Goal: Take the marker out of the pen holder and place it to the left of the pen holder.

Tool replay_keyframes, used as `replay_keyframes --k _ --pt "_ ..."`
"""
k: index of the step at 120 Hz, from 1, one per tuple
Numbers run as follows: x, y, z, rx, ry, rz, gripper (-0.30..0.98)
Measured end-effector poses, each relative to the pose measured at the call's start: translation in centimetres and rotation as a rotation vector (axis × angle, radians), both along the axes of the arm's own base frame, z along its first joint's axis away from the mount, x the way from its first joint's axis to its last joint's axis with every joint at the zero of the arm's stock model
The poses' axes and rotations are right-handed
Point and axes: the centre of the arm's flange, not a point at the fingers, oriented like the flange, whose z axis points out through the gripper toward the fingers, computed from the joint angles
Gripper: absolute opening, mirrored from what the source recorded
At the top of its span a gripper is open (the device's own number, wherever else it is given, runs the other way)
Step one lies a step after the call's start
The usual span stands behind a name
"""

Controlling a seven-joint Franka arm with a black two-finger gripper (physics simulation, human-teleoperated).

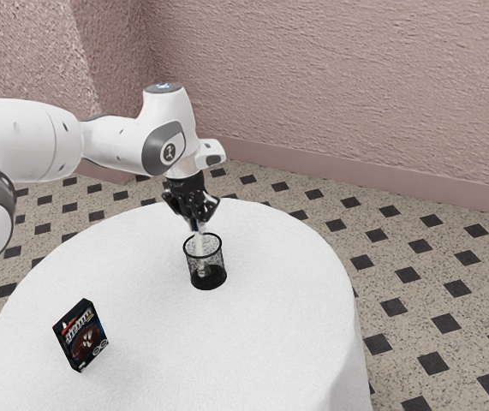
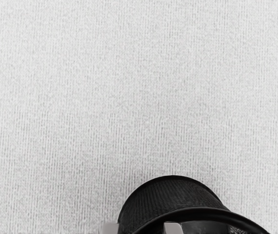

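In the exterior view my gripper (image 1: pixel 195 220) points down just above the pen holder (image 1: pixel 214 276), a black mesh cup upright on the table. The pale marker (image 1: pixel 199 243) stands in this holder, leaning slightly. Its upper end, with a dark blue part, rises past the rim to my gripper, which partly hides it. In the wrist view the pen holder (image 2: pixel 170 195) lies at the lower edge, with its dark rim and inner wall showing under my hand.
A white-covered round table (image 1: pixel 253 342) carries a small dark box (image 1: pixel 81 336), standing upright toward the exterior view's lower left. Behind the table are a tiled floor (image 1: pixel 398 257) and a pinkish wall (image 1: pixel 338 94).
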Motion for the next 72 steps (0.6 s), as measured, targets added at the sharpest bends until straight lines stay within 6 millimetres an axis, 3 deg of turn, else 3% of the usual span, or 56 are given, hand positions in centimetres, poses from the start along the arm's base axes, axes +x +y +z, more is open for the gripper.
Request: replay_keyframes --k 9,23,36,43,50,64,72 --pt "-1.0 -0.9 1.7 -0.005 -0.014 -0.012 0.00" --pt "-2.4 -1.6 7.4 -0.002 -0.090 -0.030 0.00" --pt "-3.2 -0.2 12.5 0.019 -0.168 -0.020 -0.01" --pt "-3.4 0.7 14.2 0.039 -0.194 -0.017 -0.01" --pt "-3.3 2.3 14.1 0.059 -0.192 0.000 -0.01" --pt "-1.8 6.9 9.9 0.094 -0.164 0.043 0.00" --pt "-0.1 7.7 8.6 0.111 -0.200 0.028 0.00"
